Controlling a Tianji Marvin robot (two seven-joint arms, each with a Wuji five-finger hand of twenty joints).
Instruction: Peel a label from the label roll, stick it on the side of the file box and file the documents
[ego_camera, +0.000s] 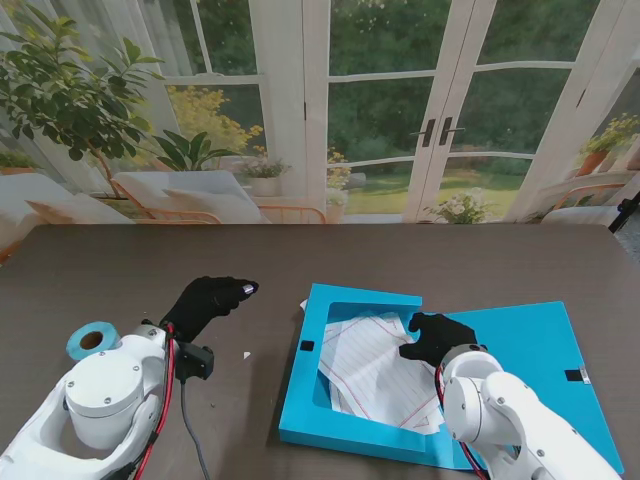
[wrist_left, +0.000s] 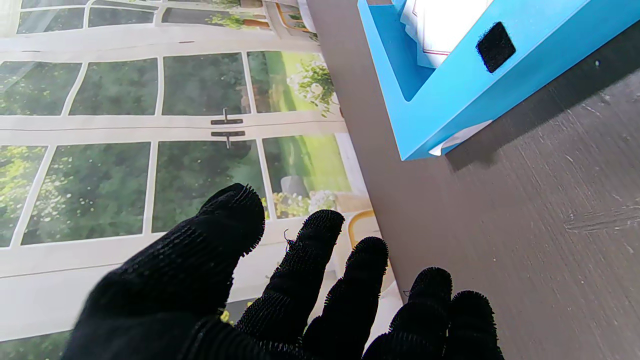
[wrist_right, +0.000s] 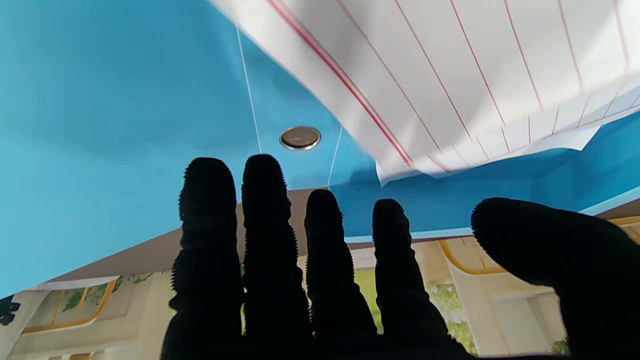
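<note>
The file box (ego_camera: 520, 345) lies open to the right of the table's middle with the lined documents (ego_camera: 370, 365) inside its tray. My right hand (ego_camera: 437, 338) hovers over the papers, fingers (wrist_right: 260, 220) partly curled, holding nothing. My left hand (ego_camera: 205, 300) is spread empty left of the box, the label roll (ego_camera: 92, 341) near that wrist.

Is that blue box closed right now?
No. The file box lies open, lined papers showing inside, and the right hand hovers over them.
</note>
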